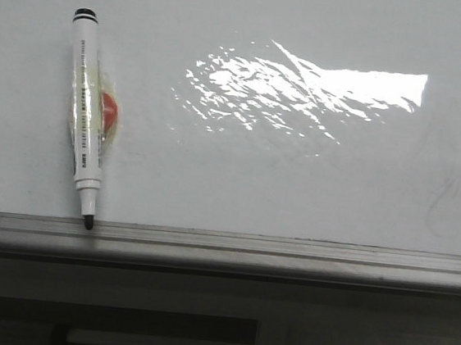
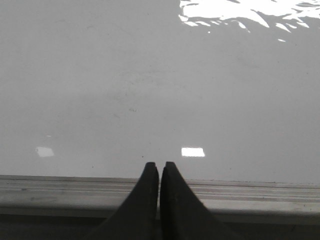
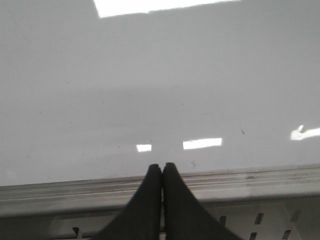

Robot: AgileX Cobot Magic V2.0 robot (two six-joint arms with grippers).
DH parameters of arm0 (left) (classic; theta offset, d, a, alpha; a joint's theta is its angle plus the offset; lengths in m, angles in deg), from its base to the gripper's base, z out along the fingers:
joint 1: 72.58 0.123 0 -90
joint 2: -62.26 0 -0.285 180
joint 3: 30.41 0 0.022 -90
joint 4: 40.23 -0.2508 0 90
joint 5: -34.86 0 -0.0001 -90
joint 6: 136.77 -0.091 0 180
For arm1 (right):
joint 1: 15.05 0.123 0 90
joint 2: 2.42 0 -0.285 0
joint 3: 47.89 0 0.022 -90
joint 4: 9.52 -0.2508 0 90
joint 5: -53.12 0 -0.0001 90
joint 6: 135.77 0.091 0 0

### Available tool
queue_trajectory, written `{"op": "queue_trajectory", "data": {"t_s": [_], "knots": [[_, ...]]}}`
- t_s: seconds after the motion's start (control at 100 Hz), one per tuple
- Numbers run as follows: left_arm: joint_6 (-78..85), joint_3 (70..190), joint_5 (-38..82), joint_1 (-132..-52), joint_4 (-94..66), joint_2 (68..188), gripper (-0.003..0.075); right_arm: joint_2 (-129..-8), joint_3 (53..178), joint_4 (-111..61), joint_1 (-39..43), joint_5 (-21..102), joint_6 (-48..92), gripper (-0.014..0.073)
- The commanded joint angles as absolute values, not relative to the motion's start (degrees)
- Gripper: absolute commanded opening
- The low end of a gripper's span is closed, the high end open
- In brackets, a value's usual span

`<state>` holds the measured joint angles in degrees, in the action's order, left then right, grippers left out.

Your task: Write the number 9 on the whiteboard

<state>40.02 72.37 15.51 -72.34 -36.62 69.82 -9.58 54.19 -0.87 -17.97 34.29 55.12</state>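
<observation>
In the front view you have the whiteboard (image 1: 295, 187) lying flat with a patch of glare near its middle; no number 9 is on it, only faint grey smudges towards the right; the marker (image 1: 87, 116) lies uncapped at the left, its black tip touching the grey edge rail (image 1: 288, 249), a red and yellow bit of something stuck along its barrel (I cannot tell what it is); neither arm shows here.

In the left wrist view your left gripper (image 2: 159, 167) has its fingers pressed together with nothing between them, hanging over the rail; the marker is out of this view.

In the right wrist view your right gripper (image 3: 162, 167) is likewise closed and empty over the rail.

So the step in hand is fetching the marker: I would open the nearer, left gripper first, come down across the barrel clear of the tip, and grip firmly; then write on the clean middle.

The barrel carries small print; too fine to read.
</observation>
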Motion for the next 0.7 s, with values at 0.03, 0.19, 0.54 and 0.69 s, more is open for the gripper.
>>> {"op": "queue_trajectory", "data": {"t_s": [0.03,0.19,0.54,0.69], "knots": [[39.87,71.24,18.59,-72.68,-37.42,68.24,-0.002,-8.73,52.63,-1.02,-18.29,34.9,54.61,-0.0061],[39.87,71.24,21.84,-72.68,-39.01,68.24,-0.002,-8.73,52.63,-1.02,-18.29,34.9,54.61,-0.0061],[39.87,71.24,27.12,-72.68,-37.2,68.24,-0.002,-8.73,52.63,-1.02,-18.29,37.39,54.61,-0.0061],[39.87,71.24,28.3,-72.68,-37.05,68.24,-0.002,-8.73,52.63,-0.86,-18.29,43.83,54.61,-0.0061]]}}
